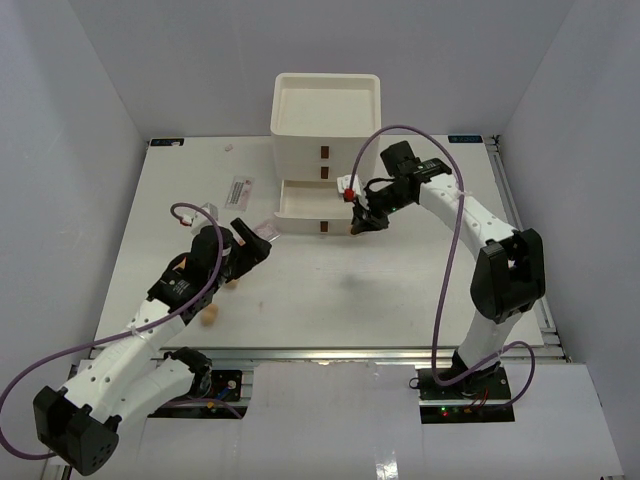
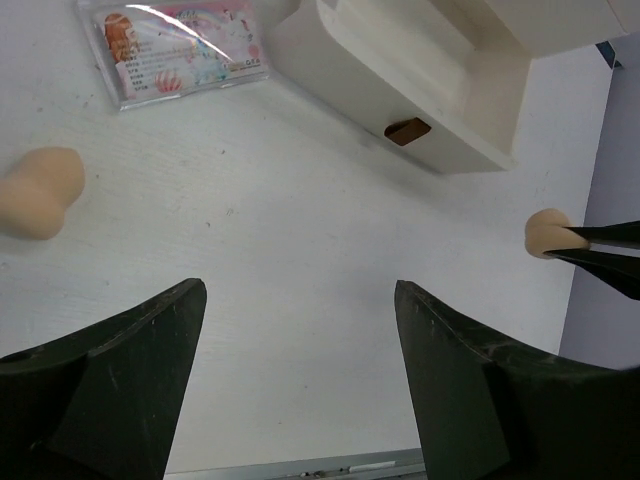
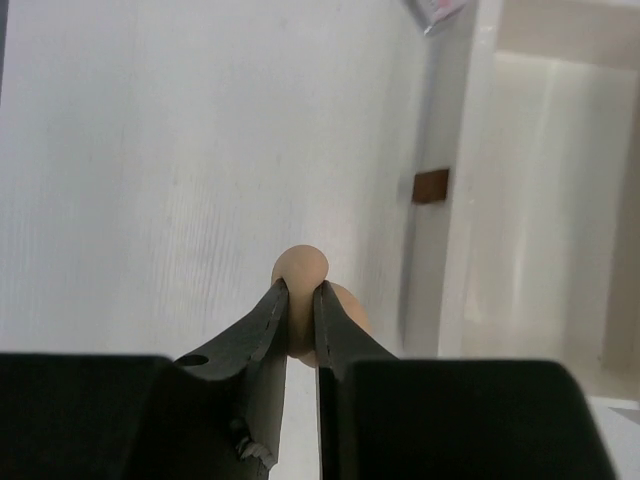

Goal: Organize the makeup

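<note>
My right gripper (image 3: pixel 300 292) is shut on a tan egg-shaped sponge (image 3: pixel 300 268) and holds it above the table, just in front of the box's open bottom drawer (image 3: pixel 540 200). In the top view this gripper (image 1: pixel 357 224) hangs at the drawer's front right corner. My left gripper (image 2: pixel 300 295) is open and empty over bare table (image 1: pixel 255 245). A second sponge (image 2: pixel 35 192) lies to its left. A clear packet with pink contents (image 2: pixel 180 45) lies beyond it. Two sponges (image 1: pixel 210 317) (image 1: pixel 232 283) lie by my left arm. A white flat sachet (image 1: pixel 238 188) lies left of the box.
The white three-drawer box (image 1: pixel 325 105) stands at the back centre, with red-brown handles (image 1: pixel 324 152). The pulled-out drawer's handle (image 2: pixel 407 131) faces my left gripper. White walls close in both sides. The table's front rail (image 1: pixel 330 352) runs past both arm bases.
</note>
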`<state>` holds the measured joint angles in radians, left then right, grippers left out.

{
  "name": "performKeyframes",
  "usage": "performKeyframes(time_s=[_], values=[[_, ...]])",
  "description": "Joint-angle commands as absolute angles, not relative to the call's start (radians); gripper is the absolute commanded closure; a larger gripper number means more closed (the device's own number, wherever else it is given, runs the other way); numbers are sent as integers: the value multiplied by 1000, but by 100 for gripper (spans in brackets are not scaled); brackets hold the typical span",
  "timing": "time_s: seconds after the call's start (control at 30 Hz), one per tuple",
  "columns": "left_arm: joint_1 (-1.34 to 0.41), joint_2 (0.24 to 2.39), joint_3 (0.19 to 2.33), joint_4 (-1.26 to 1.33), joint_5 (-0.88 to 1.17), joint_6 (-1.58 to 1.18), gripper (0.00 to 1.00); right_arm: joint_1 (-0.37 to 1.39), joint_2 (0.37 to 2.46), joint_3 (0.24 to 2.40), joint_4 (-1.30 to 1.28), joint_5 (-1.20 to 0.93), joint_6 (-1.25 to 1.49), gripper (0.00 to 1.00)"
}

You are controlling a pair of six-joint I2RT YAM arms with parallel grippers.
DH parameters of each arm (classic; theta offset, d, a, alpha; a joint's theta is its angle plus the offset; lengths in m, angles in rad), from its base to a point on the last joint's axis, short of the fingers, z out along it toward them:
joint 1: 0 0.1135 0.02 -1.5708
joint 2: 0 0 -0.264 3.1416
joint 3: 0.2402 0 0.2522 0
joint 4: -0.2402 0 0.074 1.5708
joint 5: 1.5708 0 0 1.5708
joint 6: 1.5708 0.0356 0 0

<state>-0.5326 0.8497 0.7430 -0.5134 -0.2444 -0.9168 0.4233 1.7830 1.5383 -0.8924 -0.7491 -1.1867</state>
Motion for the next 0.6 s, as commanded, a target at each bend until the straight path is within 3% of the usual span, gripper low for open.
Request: performKeyframes(time_s=[0.0,0.17,0.33,0.57], values=[[-509,849,731,-580,-219,-1046,13,474,1756,1588,-592,-674,-661,92],[-493,829,728,-649,-222,-1125,13,483,1859,1644,-466,-404,-527,91],[-491,784,713,-743,-254,-1262,14,482,1912,1657,-333,-199,-438,83],[-492,819,741,-887,-299,-1369,16,483,1960,1667,-295,-174,-430,66]])
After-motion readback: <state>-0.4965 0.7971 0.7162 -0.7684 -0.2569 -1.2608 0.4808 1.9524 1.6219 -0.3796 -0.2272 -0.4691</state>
